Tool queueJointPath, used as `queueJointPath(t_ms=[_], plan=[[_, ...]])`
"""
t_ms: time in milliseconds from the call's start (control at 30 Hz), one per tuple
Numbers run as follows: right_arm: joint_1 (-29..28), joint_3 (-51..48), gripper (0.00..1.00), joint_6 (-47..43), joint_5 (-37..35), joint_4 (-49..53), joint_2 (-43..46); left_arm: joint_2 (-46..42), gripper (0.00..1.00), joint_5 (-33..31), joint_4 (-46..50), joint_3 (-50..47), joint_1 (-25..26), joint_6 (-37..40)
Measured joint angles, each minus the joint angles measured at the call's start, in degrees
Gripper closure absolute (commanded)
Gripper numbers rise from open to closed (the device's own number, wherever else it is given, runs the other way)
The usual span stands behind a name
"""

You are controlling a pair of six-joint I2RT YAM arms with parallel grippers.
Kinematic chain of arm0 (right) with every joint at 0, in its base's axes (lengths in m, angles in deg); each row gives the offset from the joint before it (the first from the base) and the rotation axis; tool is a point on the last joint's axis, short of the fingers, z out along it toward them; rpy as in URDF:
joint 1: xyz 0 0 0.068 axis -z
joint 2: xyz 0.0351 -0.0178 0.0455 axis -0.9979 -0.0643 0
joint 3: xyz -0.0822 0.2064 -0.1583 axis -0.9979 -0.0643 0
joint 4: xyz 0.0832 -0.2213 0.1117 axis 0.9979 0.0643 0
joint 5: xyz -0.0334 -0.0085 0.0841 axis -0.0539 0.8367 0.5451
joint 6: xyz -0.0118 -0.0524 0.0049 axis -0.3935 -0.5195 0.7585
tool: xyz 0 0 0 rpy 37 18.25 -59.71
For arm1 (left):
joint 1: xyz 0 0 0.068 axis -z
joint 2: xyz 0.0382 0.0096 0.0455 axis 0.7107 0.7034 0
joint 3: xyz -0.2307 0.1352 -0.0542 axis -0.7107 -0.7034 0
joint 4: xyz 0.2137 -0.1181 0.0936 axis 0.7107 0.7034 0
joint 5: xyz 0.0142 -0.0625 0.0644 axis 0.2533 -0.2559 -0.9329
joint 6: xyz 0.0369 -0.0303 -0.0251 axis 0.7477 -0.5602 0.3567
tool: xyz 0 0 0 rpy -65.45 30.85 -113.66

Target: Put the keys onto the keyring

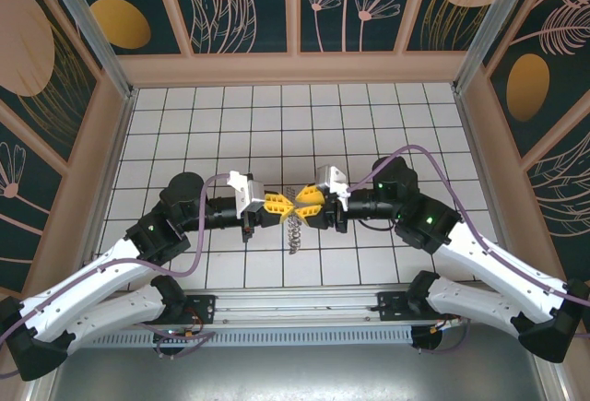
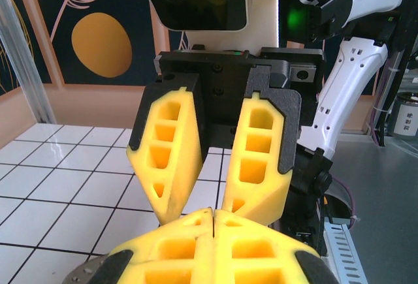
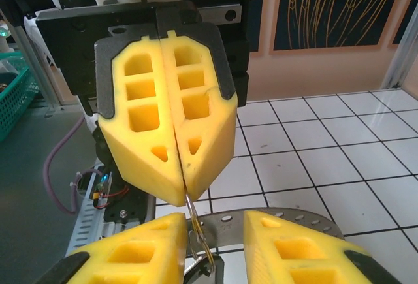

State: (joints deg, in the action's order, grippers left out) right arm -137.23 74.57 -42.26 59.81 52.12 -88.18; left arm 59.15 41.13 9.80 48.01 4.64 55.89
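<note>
Two arms meet tip to tip over the near middle of the tiled table (image 1: 387, 124). One gripper on each gives four yellow fingers in all.

View differences: the top view places the left gripper (image 1: 289, 206) and the right gripper (image 1: 300, 205) nose to nose. One chain-like metal piece (image 1: 295, 230) shows just below their meeting point. Whether it hangs or lies on the tiles cannot be told from above. That view shows no wire between the tips. The right wrist view does: one thin keyring (image 3: 195, 232) comes out of the seam between the left gripper's fingers and runs down between the right gripper's own fingers. The left wrist view shows the left fingers pressed flat together along one seam, with the wire itself hidden below them. No single key can be told apart in any view.

Jaws: the left jaws are fully closed and pinch the keyring at their tips. The right jaws stand partly apart, with a gap much wider than the wire. The wire passes close to the finger on the left of the right wrist view, and contact cannot be confirmed.

Edges and room: the meeting point is well apart from both side walls and the back wall (image 1: 295, 67). Bare tiles lie beyond it and to either side. The metal rail (image 1: 295, 304) at the near edge is well clear of the wrists.
</note>
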Motion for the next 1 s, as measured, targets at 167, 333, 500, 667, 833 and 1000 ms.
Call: queueJointPath(t_ms=[167, 333, 500, 667, 833, 1000], plan=[[0.0, -0.55, 0.71, 0.02, 0.24, -0.2, -0.11, 0.0, 1.0, 0.02, 0.0, 0.0, 0.0, -0.22], [0.0, -1.29, 0.85, 0.2, 0.46, -0.87, -0.11, 0.0, 1.0, -0.02, 0.02, 0.0, 0.0, -0.42], [-0.02, -1.29, 1.0, 0.0, 0.46, -1.03, -0.04, -0.02, 1.0, -0.26, 0.02, 0.0, -0.07, -0.44], [-0.02, -0.55, 1.0, -0.46, -0.66, 0.76, -0.11, 0.48, 0.93, -0.7, 0.52, 0.11, -0.07, -0.42], [-0.04, 2.51, 1.0, -1.6, -3.17, 6.4, -0.7, 1.22, 0.67, -2.47, 5.99, 2.19, -0.04, 0.94], [-0.07, 5.88, 1.0, -3.06, -5.6, 11.87, -2.01, 1.84, 0.65, -5.46, 12.37, 5.29, -0.04, 2.89]])
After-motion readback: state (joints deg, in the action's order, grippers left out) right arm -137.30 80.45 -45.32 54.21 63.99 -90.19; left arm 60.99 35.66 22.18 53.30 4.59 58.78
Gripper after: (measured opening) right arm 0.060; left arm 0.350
